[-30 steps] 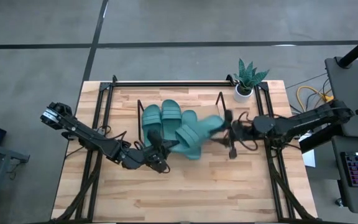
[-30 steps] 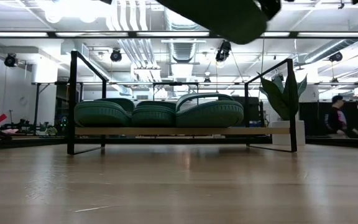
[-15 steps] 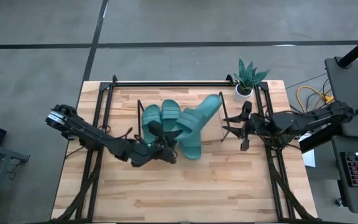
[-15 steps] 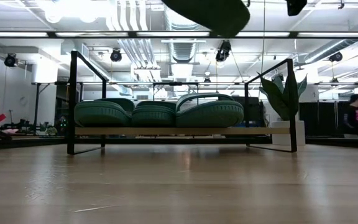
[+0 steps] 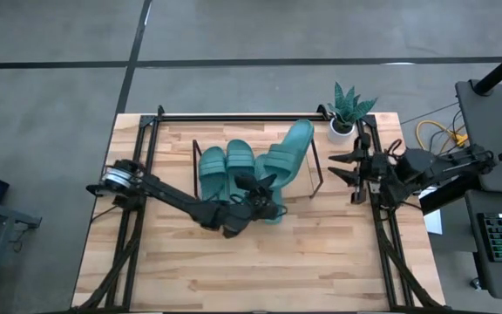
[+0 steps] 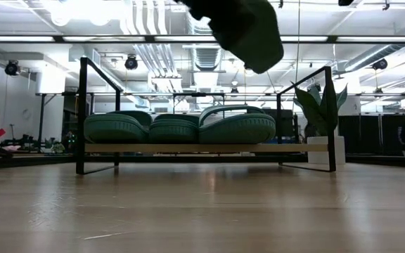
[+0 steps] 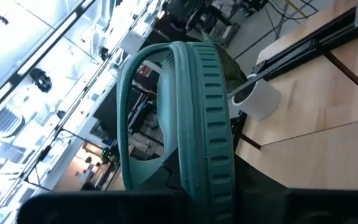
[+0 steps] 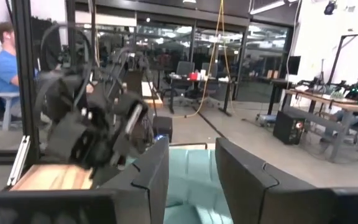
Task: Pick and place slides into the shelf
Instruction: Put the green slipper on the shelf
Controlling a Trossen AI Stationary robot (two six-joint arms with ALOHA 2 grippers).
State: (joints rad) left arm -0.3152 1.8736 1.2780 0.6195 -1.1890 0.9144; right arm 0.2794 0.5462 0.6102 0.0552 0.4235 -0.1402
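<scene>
Teal-green rubber is what is clamped in the left gripper (image 5: 264,206): a fourth slide (image 5: 288,155) is pinched at its near end and held tilted, its far end reaching away from the fingers toward the shelf's right end frame and the potted plant (image 5: 347,111). In the left wrist view the same slide (image 7: 199,124) is seen edge-on, its ribbed sole and arched strap rising straight out from between the dark fingers (image 7: 98,208), with the white pot (image 7: 258,99) beyond it. Just behind and beside that gripper, three slides (image 5: 227,166) are lodged side by side in the shelf (image 5: 314,163); in the low view they are shown resting in a row on the light wood base (image 6: 188,148), while the held slide (image 6: 245,28) is carried above them, over the right part of the rack. The right gripper (image 5: 349,167) is held apart from the slide, to the right of the shelf's end frame, just in front of the plant pot, with its fingers part open and nothing between them. In the right wrist view its two dark fingers (image 8: 148,171) are seen a little apart, teal rubber (image 8: 190,180) is visible past them, and a seated person (image 8: 2,65) is seen in the room beyond the wooden table (image 5: 234,270).
</scene>
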